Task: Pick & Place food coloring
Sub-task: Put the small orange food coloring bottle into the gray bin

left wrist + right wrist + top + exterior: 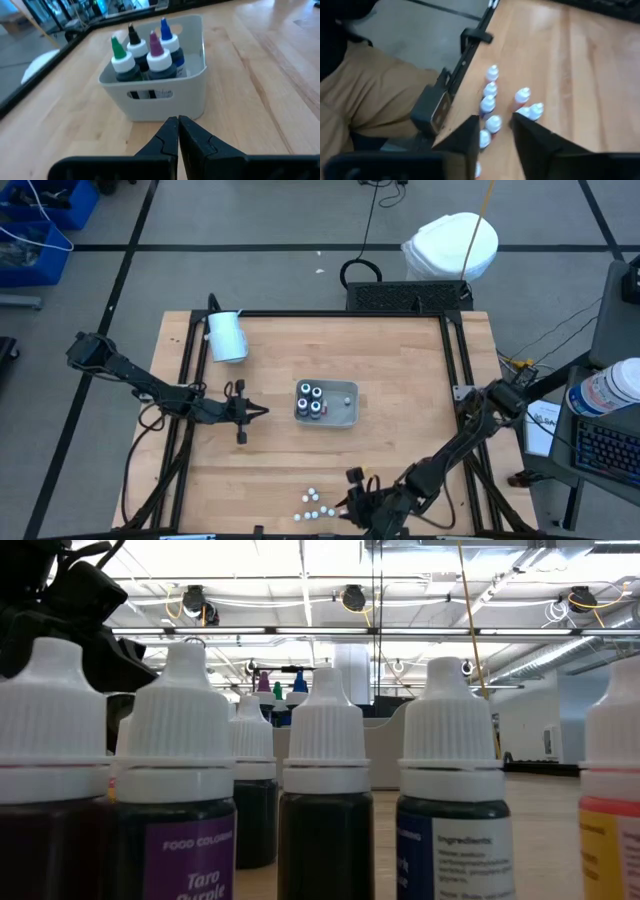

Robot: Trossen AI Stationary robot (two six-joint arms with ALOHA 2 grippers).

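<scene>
Your right gripper (pixel 494 131) hangs over the table's near edge, its fingers parted above a loose cluster of white-capped food coloring bottles (pixel 313 503). Four more bottles (pixel 145 55), tipped green, black, purple and blue, stand upright in the pale grey tray (pixel 342 416) near the table's (pixel 400 360) middle. Your left gripper (pixel 178 131) waits just beside that tray, fingers pressed together and empty. A white cylinder (pixel 227 336) lies toward the far left corner.
</scene>
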